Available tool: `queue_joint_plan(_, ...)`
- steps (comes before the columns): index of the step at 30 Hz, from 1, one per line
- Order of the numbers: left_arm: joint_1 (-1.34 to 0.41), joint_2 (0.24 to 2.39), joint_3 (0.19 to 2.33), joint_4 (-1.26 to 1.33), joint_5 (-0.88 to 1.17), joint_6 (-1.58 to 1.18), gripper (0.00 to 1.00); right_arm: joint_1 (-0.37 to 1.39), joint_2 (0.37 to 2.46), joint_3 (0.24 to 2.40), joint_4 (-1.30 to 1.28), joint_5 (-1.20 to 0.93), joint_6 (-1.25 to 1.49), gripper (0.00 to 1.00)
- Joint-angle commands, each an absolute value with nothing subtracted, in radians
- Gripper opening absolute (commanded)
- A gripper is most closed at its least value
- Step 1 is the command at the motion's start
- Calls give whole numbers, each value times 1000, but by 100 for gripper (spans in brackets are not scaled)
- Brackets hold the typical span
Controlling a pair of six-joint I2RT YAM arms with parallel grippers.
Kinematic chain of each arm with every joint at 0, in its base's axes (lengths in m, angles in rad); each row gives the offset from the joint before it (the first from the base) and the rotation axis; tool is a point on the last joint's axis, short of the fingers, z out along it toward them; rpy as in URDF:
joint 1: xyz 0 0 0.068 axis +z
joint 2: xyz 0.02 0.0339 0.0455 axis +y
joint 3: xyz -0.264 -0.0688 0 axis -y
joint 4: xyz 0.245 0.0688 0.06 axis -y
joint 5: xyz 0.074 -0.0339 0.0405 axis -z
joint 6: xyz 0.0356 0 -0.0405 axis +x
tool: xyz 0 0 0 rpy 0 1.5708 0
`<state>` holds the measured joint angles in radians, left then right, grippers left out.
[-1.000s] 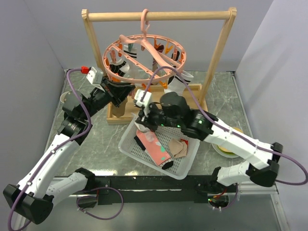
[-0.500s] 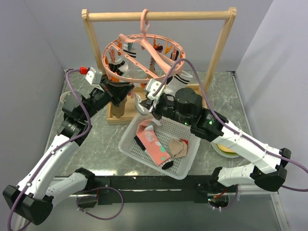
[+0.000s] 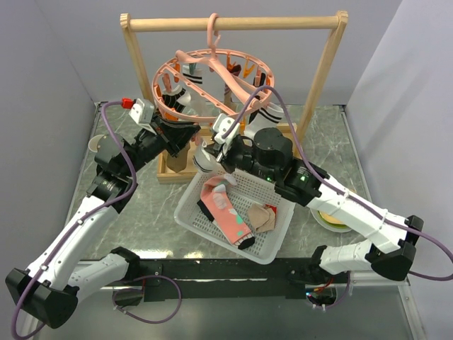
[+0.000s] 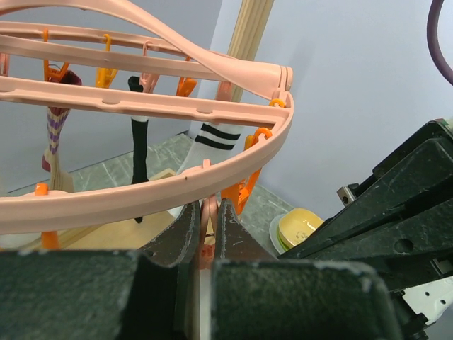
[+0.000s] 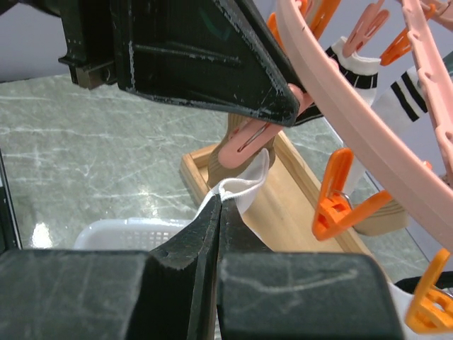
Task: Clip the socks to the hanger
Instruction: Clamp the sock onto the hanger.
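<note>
The salmon-pink ring hanger (image 3: 212, 85) hangs from the wooden rack, with several socks clipped to it. My left gripper (image 3: 192, 131) is shut on a pink clip (image 4: 209, 221) under the near rim (image 4: 141, 195). My right gripper (image 3: 212, 147) is shut on the edge of a white sock (image 5: 248, 183) and holds it just below that pink clip (image 5: 255, 134), touching or nearly touching it. The sock hangs down over the basket (image 3: 203, 161). A pink sock (image 3: 230, 216) and a tan sock (image 3: 263, 218) lie in the basket.
The white mesh basket (image 3: 187, 212) sits under my right arm. The wooden rack frame (image 3: 233, 23) and its base tray (image 3: 177, 170) stand behind. A yellow bowl on a plate (image 3: 333, 218) is at the right. Orange clips (image 5: 336, 191) dangle beside the sock.
My right gripper has risen from the basket with the white sock and moved up to the pink clip held by my left gripper. The left arm has barely moved.
</note>
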<state>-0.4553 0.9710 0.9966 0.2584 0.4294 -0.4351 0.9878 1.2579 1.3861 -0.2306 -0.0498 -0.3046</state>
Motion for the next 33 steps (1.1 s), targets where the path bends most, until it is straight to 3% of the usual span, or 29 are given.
queue_joint_plan(1, -469, 965, 1015, 239, 496, -442, 1, 979, 1282, 1400, -160, -51, -304, 0)
queue_joint_plan(33, -538, 994, 1006, 199, 236, -341, 1, 986, 1362, 1448, -123, 64, -221, 0)
